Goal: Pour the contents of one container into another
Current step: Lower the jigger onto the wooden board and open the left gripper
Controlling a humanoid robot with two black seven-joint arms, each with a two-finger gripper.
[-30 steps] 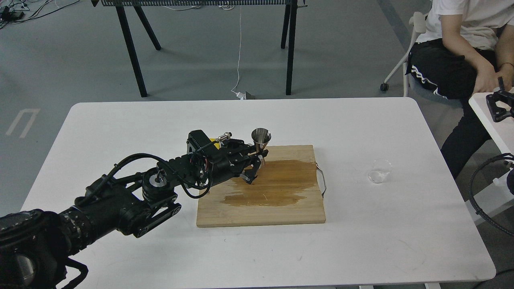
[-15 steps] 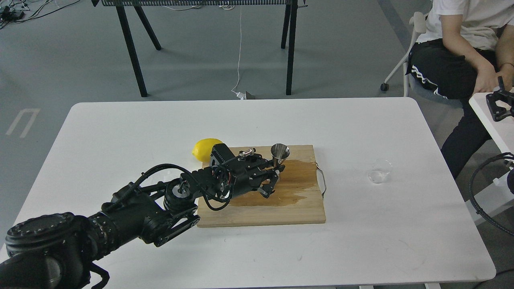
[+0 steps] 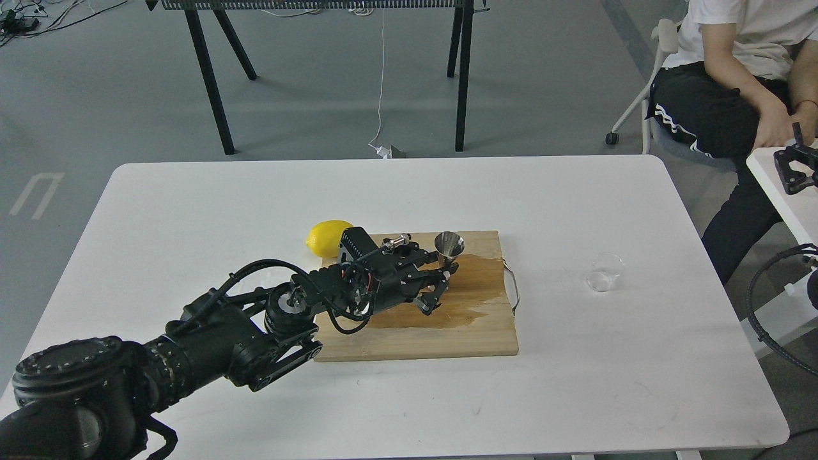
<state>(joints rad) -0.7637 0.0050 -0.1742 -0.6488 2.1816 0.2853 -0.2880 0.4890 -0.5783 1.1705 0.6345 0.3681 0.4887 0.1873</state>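
**Ana:** Since a second ago the left arm has carried the steel jigger (image 3: 448, 246) down and to the right, from above the board's back-left edge to low over the cutting board (image 3: 415, 338), and the lemon (image 3: 327, 236) it was hiding is now in plain sight behind the wrist. Over the last half second it has barely shifted.

**Ben:** And the left end effector (image 3: 441, 281)?

**Ana:** Its fingers sit closed on the jigger's narrow waist, cup upright with the mouth facing up. The fingers are dark and small from here, so I take that grip partly from how the jigger rides with them.

**Ben:** Where's the glass cup (image 3: 604, 271)?

**Ana:** Standing alone on the white counter (image 3: 192, 211), well apart from the board on its right side, untouched. The right end effector isn't in view; only a loop of cable shows at the right edge.

**Ben:** So which step is this?

**Ana:** I'd judge it's placing the receiving vessel, setting the jigger down near the wet stain on the board. Nothing has been poured yet.

**Ben:** Next?

**Ana:** Seat the base flat before letting go; that narrow foot on a damp board could tip. Then the glass cup has to be picked up, brought over and tilted slowly above that small mouth.
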